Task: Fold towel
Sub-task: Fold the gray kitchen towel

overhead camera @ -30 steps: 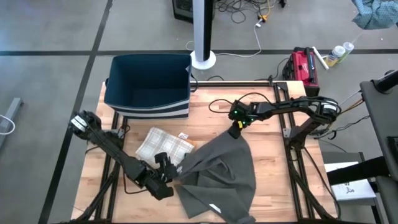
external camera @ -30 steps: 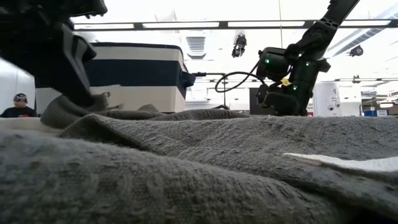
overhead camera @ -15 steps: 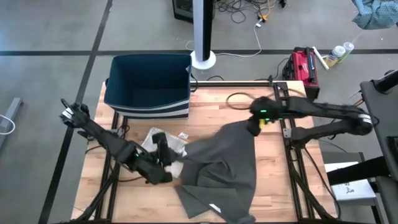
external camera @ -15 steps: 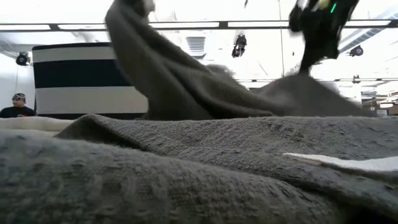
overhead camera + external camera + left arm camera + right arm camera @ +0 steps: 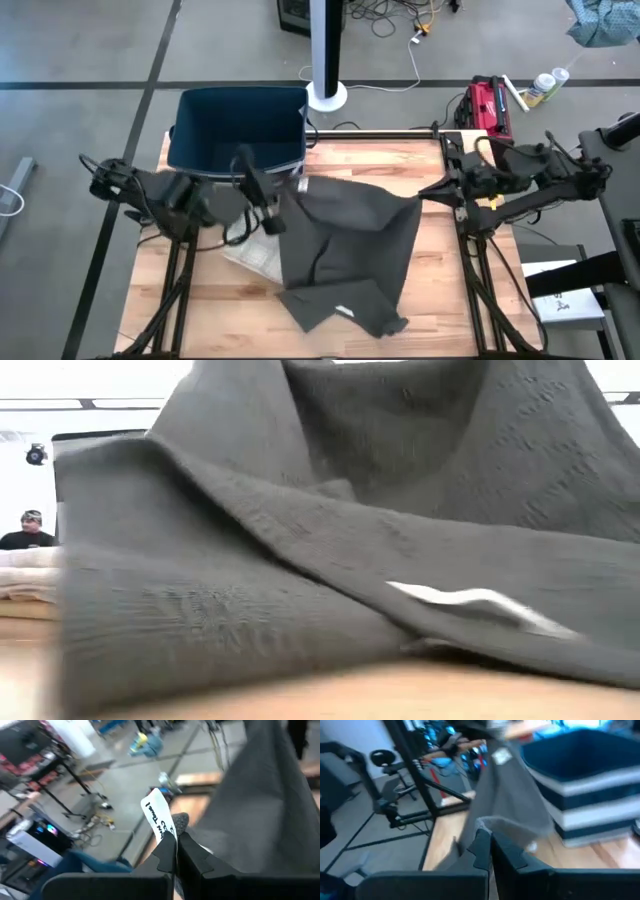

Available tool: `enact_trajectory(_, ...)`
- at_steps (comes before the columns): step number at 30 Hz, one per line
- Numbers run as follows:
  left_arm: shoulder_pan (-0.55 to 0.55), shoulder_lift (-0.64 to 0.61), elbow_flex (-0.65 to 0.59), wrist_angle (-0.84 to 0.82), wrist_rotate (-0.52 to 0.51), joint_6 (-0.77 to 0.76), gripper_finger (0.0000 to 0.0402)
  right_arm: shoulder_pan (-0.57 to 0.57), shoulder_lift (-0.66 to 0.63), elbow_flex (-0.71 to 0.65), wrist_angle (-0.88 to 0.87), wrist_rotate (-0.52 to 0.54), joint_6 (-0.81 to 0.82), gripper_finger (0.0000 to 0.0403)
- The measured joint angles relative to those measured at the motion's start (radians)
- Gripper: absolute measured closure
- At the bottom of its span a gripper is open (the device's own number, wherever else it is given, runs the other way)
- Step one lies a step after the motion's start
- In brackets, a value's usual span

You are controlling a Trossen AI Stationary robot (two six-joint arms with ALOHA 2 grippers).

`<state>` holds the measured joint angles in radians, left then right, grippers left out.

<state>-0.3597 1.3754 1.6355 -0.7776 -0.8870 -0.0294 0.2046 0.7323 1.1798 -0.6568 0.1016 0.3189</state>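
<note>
Both grippers, left (image 5: pixel 268 200) and right (image 5: pixel 424 194), clamped on towel (image 5: pixel 345 245) corners mid-frame, cloth lifted; thin pinch could slip, or towel drags patterned cloth (image 5: pixel 255 258) beneath.

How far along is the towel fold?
Done: left end effector and right end effector each grip a corner of the gray towel. In hand: it is lifted and stretched between them, lower part bunched on the table. Left: no fold laid yet.

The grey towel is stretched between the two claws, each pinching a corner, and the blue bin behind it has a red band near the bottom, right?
Nearly. The grey towel is held by the left gripper and right gripper, but the high view shows the blue bin has a white band, not red.
</note>
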Motion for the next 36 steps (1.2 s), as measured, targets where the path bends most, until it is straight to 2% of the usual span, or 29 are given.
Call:
enact_trajectory(3,0.080,0.005,0.041,0.109,0.019,0.096,0.0401,0.018,0.023,0.063,0.037,0.002,-0.056,0.0403)
enact_trajectory(6,0.155,0.011,0.061,0.227,0.070,0.177,0.0401,0.018,0.041,0.158,-0.012,0.033,-0.106,0.0403)
enact_trajectory(12,0.256,0.014,0.084,0.461,0.231,0.255,0.0401,0.017,0.066,0.354,-0.189,0.368,-0.103,0.0403)
enact_trajectory(15,0.259,0.014,0.116,0.462,0.301,0.249,0.0401,0.018,0.074,0.416,-0.179,0.378,-0.128,0.0403)
enact_trajectory(18,0.233,0.013,0.133,0.462,0.402,0.240,0.0401,0.018,0.078,0.440,-0.146,0.290,-0.134,0.0403)
enact_trajectory(23,0.146,0.013,0.158,0.455,0.647,0.236,0.0401,0.018,0.120,0.436,-0.105,0.034,-0.135,0.0403)
enact_trajectory(25,0.106,0.013,0.164,0.457,0.711,0.239,0.0401,0.020,0.150,0.434,-0.072,-0.068,-0.127,0.0403)
enact_trajectory(31,-0.025,0.015,0.201,0.455,0.797,0.326,0.0401,0.086,0.279,0.447,0.270,-0.374,-0.147,0.0403)
enact_trajectory(33,-0.059,0.015,0.233,0.467,0.803,0.351,0.0401,0.123,0.334,0.484,0.362,-0.422,-0.182,0.0403)
enact_trajectory(36,-0.099,0.014,0.294,0.478,0.804,0.382,0.0401,0.179,0.412,0.590,0.427,-0.423,-0.261,0.0403)
